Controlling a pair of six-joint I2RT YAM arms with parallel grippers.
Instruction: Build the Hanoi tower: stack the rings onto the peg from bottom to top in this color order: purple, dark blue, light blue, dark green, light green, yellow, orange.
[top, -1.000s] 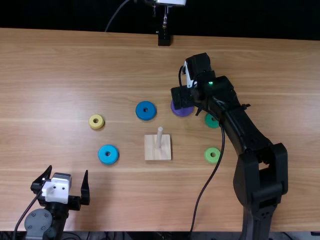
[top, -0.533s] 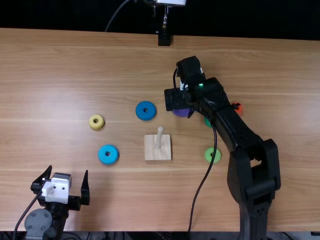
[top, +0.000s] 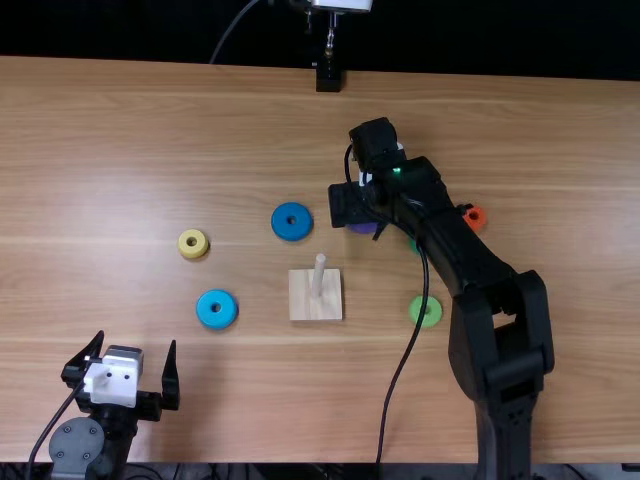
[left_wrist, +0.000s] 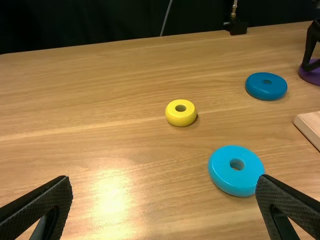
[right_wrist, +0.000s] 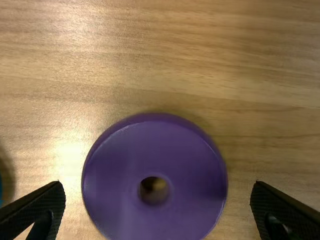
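In the top view my right gripper (top: 350, 204) is over the purple ring (top: 362, 228), covering part of it. In the right wrist view my right gripper (right_wrist: 158, 184) is open, its fingers on either side of the purple ring (right_wrist: 190, 165), apart from it. The bare peg (top: 319, 272) stands on its wooden base (top: 302, 301). Around it lie the dark blue ring (top: 291, 221), light blue ring (top: 216, 309), yellow ring (top: 193, 243), light green ring (top: 430, 312), orange ring (top: 475, 218) and partly hidden dark green ring (top: 414, 245). My left gripper (top: 136, 342), also in the left wrist view (left_wrist: 165, 179), is open and holds nothing.
A cable (top: 402, 362) hangs along the right arm and passes right of the peg base, close to the light green ring. A black mount (top: 328, 78) stands at the table's far edge. The right arm crosses the table's right half.
My right gripper has shifted left in the top view, now over more of the purple ring's left side. The orange ring has come out from behind the right arm. The left arm has kept still.
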